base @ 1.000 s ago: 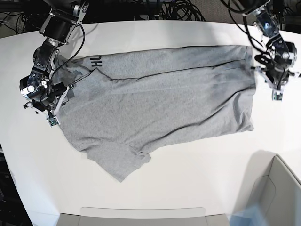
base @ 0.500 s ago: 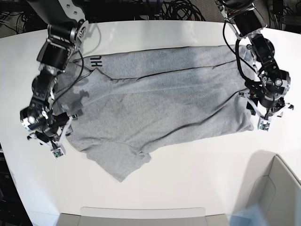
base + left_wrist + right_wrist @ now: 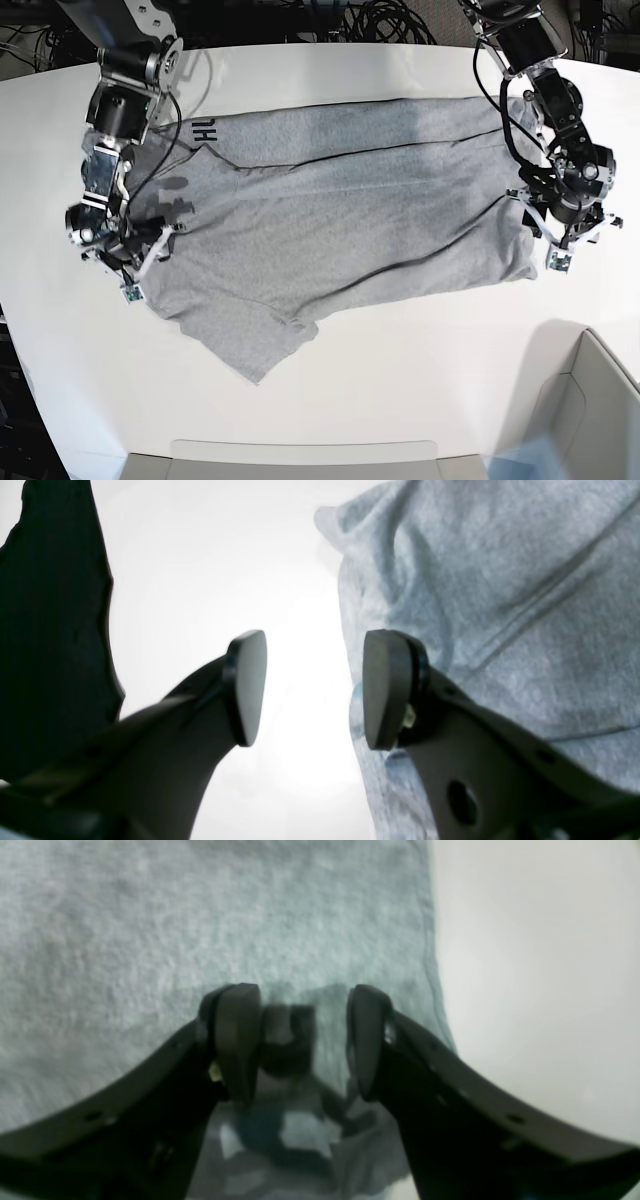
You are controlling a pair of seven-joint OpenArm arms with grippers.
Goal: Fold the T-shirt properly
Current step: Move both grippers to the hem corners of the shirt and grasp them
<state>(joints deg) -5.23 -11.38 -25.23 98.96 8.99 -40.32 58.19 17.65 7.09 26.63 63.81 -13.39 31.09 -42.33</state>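
White table [image 3: 400, 380], T-shirt [image 3: 340, 220] hem newly rumpled (both jaws agape)

Shirt [image 3: 340, 215] heather grey, plain on the visible side; black block letters at the folded top-left edge. Table [image 3: 400, 380] white. Both grippers, left [image 3: 562, 243] and right [image 3: 125, 268], black.

White table [image 3: 400, 380]; black cables [image 3: 380, 20] behind.
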